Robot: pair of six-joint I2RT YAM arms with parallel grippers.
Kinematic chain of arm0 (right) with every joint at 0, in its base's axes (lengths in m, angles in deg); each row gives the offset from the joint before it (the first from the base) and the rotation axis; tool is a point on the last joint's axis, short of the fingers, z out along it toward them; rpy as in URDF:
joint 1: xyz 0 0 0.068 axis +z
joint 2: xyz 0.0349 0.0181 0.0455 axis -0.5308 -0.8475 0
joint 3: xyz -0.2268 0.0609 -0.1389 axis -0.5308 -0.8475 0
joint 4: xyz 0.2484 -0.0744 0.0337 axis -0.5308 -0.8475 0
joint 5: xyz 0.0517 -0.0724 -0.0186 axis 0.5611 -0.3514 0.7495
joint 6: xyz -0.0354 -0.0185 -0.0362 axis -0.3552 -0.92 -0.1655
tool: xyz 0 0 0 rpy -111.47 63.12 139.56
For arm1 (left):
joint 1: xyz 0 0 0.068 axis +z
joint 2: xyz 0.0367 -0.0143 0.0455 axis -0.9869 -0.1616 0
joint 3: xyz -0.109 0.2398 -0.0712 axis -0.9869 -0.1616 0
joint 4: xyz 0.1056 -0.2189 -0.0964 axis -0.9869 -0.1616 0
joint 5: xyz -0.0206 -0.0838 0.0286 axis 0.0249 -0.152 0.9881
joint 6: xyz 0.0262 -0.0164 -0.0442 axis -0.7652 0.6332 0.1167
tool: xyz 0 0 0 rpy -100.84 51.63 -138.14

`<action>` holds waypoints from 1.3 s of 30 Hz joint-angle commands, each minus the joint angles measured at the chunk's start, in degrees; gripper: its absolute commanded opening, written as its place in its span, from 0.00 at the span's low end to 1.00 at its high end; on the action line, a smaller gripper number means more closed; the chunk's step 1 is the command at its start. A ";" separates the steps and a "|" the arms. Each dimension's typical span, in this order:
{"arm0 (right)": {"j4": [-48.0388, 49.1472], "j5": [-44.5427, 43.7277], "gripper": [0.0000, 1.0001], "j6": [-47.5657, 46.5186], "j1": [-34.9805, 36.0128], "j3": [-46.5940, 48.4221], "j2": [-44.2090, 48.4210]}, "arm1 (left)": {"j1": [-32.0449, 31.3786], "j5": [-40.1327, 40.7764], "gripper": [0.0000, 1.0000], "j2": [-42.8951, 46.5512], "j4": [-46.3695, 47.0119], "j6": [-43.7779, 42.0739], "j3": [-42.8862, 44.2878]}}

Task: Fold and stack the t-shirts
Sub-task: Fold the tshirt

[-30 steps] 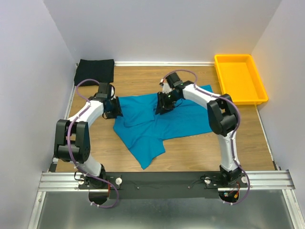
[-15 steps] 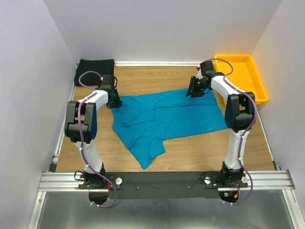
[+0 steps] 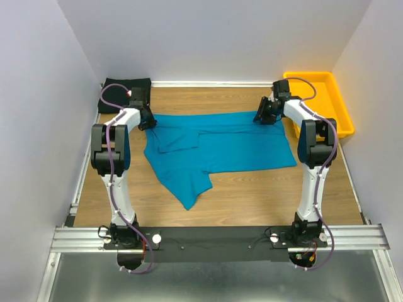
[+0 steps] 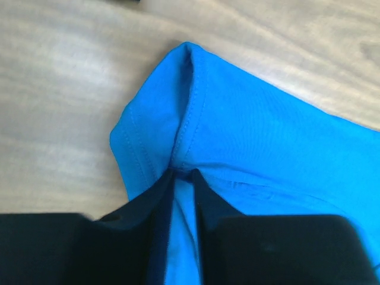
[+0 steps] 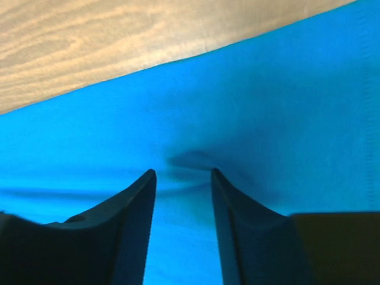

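Observation:
The teal-blue t-shirt lies spread across the middle of the wooden table, one part trailing toward the near left. My left gripper is at its far-left corner. In the left wrist view that gripper is shut on a ridge of the blue cloth. My right gripper rests on the shirt's far-right part. Its jaws stand apart over the cloth, with a small pucker at the tips. The black t-shirt lies folded in the back-left corner.
A rigid yellow tray stands at the back right, just beyond the right arm. White walls close in the table on three sides. Bare wood shows between the shirt and the arm bases.
My left gripper closed on the shirt's far-left corner and drew it toward the back left. My right gripper travelled from the shirt's middle to its far-right part. The shirt now lies flatter.

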 commanded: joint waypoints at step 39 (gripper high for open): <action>2.28 1.37 0.56 -5.06 7.35 -27.61 26.07 | -24.10 9.37 0.39 14.65 0.63 -7.99 -17.27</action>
